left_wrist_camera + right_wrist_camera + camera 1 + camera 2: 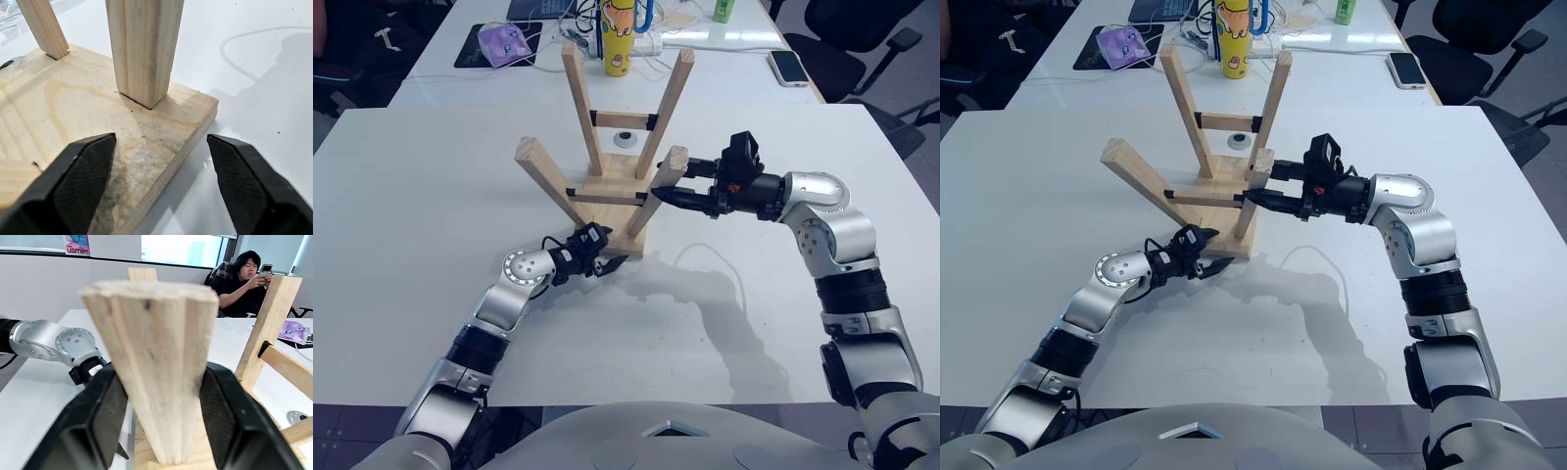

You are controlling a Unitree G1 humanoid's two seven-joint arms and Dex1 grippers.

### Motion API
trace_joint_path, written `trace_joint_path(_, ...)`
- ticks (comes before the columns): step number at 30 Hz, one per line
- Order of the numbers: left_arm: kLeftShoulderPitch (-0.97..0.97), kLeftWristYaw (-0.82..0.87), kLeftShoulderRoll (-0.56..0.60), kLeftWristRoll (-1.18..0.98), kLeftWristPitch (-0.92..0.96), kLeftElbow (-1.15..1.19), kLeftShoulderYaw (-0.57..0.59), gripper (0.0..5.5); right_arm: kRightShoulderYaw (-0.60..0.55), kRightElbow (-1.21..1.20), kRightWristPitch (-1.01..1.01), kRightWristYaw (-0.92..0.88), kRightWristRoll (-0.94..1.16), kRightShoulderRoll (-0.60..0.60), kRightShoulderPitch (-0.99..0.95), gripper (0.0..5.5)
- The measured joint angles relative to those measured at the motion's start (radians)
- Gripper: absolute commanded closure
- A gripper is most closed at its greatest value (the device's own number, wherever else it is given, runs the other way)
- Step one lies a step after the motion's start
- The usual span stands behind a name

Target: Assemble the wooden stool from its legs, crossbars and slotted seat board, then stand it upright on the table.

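Stool (607, 186) is upside down mid-counter (431, 196), a bit toward the far edge. Its seat board (634, 238) lies flat on the surface, all four legs (576, 98) point up, and crossbars (622, 120) bridge them, so assembly looks essentially done. Right tool (672, 182) is opening around the near-right leg (151, 357). Left tool (607, 259) gapes wide at the board's near corner, one finger (83, 166) over the wood, the other over bare counter, gripping nothing. What's left, by my read: flip it over and stand it on its feet.

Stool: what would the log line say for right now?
stool: upside down on table | right hand: opening around leg | left hand: open at seat board corner
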Motion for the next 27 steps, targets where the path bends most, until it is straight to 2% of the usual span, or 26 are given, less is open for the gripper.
trace_joint_path(4,-0.005,-0.014,-0.028,-0.009,0.0,0.006,-0.003,2.05,0.054,0.053,0.054,-0.021,-0.034,0.029,0.065,2.33)
trace_joint_path(10,-0.013,-0.014,-0.049,-0.008,0.001,0.017,-0.002,2.05,0.064,0.036,0.022,-0.022,-0.071,-0.015,0.104,2.33)
trace_joint_path(15,-0.028,0.001,-0.111,-0.014,0.005,0.048,0.003,2.05,0.021,0.043,-0.002,-0.005,-0.075,-0.092,0.164,2.33)
trace_joint_path(18,-0.067,0.094,-0.136,-0.013,0.007,0.12,0.047,2.05,-0.007,0.088,0.067,0.04,-0.07,-0.139,0.27,2.33)
trace_joint_path(23,-0.131,0.152,-0.16,-0.009,-0.003,0.218,0.072,2.05,-0.086,0.14,0.055,0.004,-0.051,-0.13,0.21,2.33)
trace_joint_path(27,-0.159,0.138,-0.174,-0.009,-0.034,0.266,0.067,2.05,-0.182,0.068,0.186,-0.036,0.114,-0.078,0.182,2.96)
